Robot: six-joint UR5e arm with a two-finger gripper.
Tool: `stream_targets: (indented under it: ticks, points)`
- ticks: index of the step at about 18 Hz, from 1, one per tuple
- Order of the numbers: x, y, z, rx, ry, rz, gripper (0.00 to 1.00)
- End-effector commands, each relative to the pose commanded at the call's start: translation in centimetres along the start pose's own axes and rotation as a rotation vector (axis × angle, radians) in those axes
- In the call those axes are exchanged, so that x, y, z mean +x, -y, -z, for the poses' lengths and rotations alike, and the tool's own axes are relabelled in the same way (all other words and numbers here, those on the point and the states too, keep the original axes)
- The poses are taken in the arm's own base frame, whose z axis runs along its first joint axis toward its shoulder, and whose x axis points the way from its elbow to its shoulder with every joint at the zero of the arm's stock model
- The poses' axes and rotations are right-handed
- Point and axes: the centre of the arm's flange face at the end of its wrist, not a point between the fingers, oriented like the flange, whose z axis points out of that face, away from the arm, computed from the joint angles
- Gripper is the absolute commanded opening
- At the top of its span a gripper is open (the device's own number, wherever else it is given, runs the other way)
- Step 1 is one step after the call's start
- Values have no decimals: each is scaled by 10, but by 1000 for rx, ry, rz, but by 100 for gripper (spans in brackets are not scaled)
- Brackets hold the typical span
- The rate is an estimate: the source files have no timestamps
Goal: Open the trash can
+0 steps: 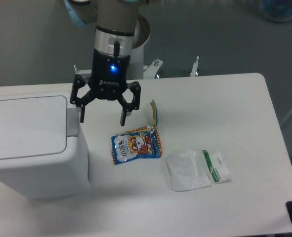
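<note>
The trash can (34, 163) is a large boxy white bin at the left of the table, its flat lid (24, 126) down. A grey push-button tab (72, 120) sits on its right edge. My gripper (103, 117) hangs just right of the tab, above the table, with its two black fingers spread wide apart and nothing between them. The left fingertip (81, 116) is close beside the tab; I cannot tell whether it touches it.
A blue and orange snack packet (135, 144) lies on the white table (244, 108) below the gripper. A white plastic bag (186, 170) and a white packet with a green strip (216, 166) lie to its right. The robot's base (146, 44) stands behind the table.
</note>
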Motion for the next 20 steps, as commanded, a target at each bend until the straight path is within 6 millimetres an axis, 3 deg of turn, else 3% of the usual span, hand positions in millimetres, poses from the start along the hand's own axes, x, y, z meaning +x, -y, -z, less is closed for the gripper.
stream_targets:
  ticks: [20]
  points:
    - [9,-10,-14,-26,-14,-18,100]
